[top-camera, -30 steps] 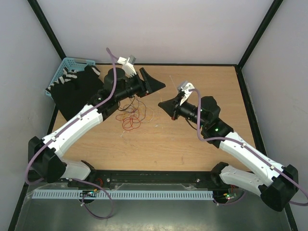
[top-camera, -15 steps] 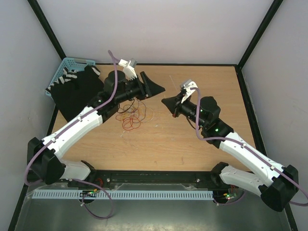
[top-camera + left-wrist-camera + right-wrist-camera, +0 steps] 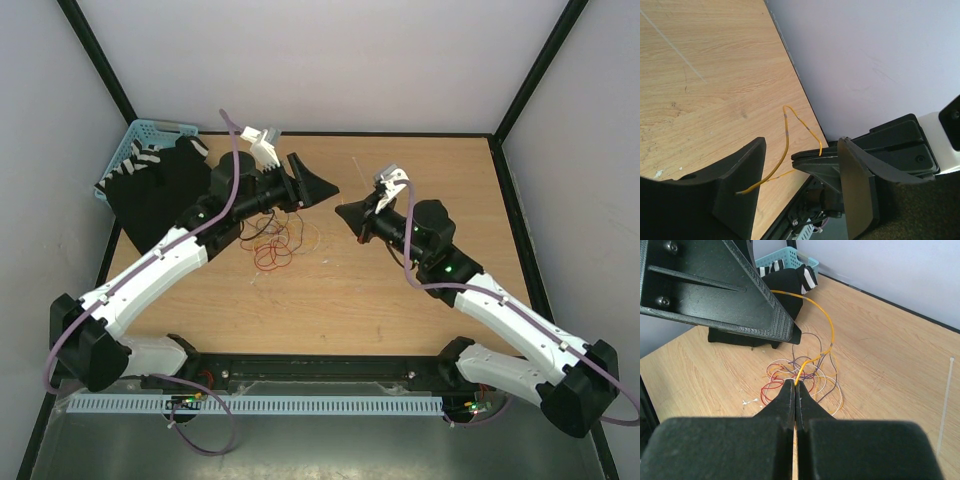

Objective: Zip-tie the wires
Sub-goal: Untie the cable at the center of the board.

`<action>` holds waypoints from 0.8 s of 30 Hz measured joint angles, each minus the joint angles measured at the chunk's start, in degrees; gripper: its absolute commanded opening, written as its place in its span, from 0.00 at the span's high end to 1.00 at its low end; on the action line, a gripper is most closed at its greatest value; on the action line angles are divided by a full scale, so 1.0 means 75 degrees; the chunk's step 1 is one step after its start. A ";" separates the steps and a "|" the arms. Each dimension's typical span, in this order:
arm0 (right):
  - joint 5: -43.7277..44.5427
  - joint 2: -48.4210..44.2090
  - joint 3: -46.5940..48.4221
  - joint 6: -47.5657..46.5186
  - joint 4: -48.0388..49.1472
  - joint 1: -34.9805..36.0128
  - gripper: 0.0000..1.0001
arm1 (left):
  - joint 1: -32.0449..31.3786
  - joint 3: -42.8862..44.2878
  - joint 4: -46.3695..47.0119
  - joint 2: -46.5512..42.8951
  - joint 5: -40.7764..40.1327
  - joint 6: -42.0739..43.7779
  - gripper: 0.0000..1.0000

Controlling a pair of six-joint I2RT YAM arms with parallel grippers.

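The wires (image 3: 275,240) lie as a loose red, white, purple and yellow tangle on the wooden table, also in the right wrist view (image 3: 800,372). My right gripper (image 3: 796,386) is shut on one yellow wire (image 3: 829,325), lifted off the tangle in an arc. My left gripper (image 3: 318,187) is open in the air just left of the right gripper (image 3: 347,213). In the left wrist view the right gripper's shut tips (image 3: 815,159) sit between the left gripper's (image 3: 800,147) spread fingers. The yellow wire (image 3: 786,135) loops up, and its free end rests against the left finger (image 3: 740,195).
A thin white zip tie (image 3: 945,405) lies flat on the table at the back right of the tangle. A blue basket (image 3: 135,140) and a black cloth (image 3: 160,190) sit at the back left corner. Black frame posts and pale walls close the table's back and sides.
The left gripper has barely moved. The right gripper has edged up toward it, still holding the yellow wire. The tangle has not moved.
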 measured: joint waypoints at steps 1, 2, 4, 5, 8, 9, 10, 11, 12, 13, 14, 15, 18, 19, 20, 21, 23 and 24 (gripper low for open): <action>-0.0017 0.0023 -0.0006 0.0032 0.0003 0.0000 1.00 | 0.0000 0.0000 0.0000 0.0000 -0.0006 -0.0003 0.37; -0.0035 0.0050 -0.0012 0.0061 0.0006 0.0000 1.00 | 0.0000 0.0000 -0.0003 0.0003 -0.0009 -0.0006 0.37; -0.0087 0.0111 -0.0015 0.0117 0.0020 0.0000 1.00 | -0.0003 0.0006 -0.0003 0.0009 -0.0009 -0.0009 0.37; -0.0119 0.0146 -0.0029 0.0140 0.0047 0.0000 1.00 | -0.0006 0.0012 -0.0003 0.0020 -0.0015 -0.0012 0.38; -0.0213 0.0207 -0.0099 0.0236 0.0105 0.0003 1.00 | -0.0015 0.0064 -0.0003 0.0105 -0.0061 -0.0012 0.42; -0.0242 0.0227 -0.0125 0.0268 0.0146 0.0003 1.00 | -0.0020 0.0085 -0.0003 0.0137 -0.0099 -0.0012 0.44; -0.0268 0.0242 -0.0140 0.0294 0.0160 0.0003 1.00 | -0.0026 0.0090 -0.0003 0.0160 -0.0131 -0.0009 0.45; -0.0300 0.0256 -0.0166 0.0318 0.0195 0.0009 1.00 | -0.0038 0.0093 -0.0003 0.0178 -0.0160 -0.0006 0.45; -0.0332 0.0262 -0.0187 0.0341 0.0216 0.0012 1.00 | -0.0041 0.0093 -0.0006 0.0195 -0.0184 -0.0003 0.47; -0.0350 0.0268 -0.0219 0.0358 0.0256 0.0020 1.00 | -0.0052 0.0096 -0.0003 0.0210 -0.0207 0.0006 0.48; -0.0367 0.0280 -0.0239 0.0379 0.0291 0.0035 1.00 | -0.0058 0.0105 -0.0006 0.0224 -0.0233 0.0015 0.48; -0.0385 0.0291 -0.0256 0.0402 0.0335 0.0055 1.00 | -0.0064 0.0105 -0.0006 0.0242 -0.0268 0.0020 0.48; -0.0428 0.0294 -0.0309 0.0437 0.0408 0.0119 1.00 | -0.0085 0.0105 -0.0003 0.0294 -0.0361 0.0070 0.49; -0.0446 0.0294 -0.0318 0.0449 0.0434 0.0140 1.00 | -0.0087 0.0105 -0.0003 0.0315 -0.0385 0.0085 0.50; -0.0452 0.0294 -0.0321 0.0460 0.0458 0.0160 1.00 | -0.0090 0.0105 -0.0003 0.0338 -0.0408 0.0099 0.56; -0.0466 0.0294 -0.0323 0.0463 0.0490 0.0172 1.00 | -0.0093 0.0105 -0.0003 0.0356 -0.0428 0.0111 0.64; -0.0475 0.0294 -0.0323 0.0478 0.0545 0.0207 1.00 | -0.0093 0.0105 -0.0003 0.0399 -0.0490 0.0131 0.74; -0.0475 0.0300 -0.0323 0.0487 0.0551 0.0219 1.00 | -0.0093 0.0108 -0.0006 0.0423 -0.0507 0.0152 0.79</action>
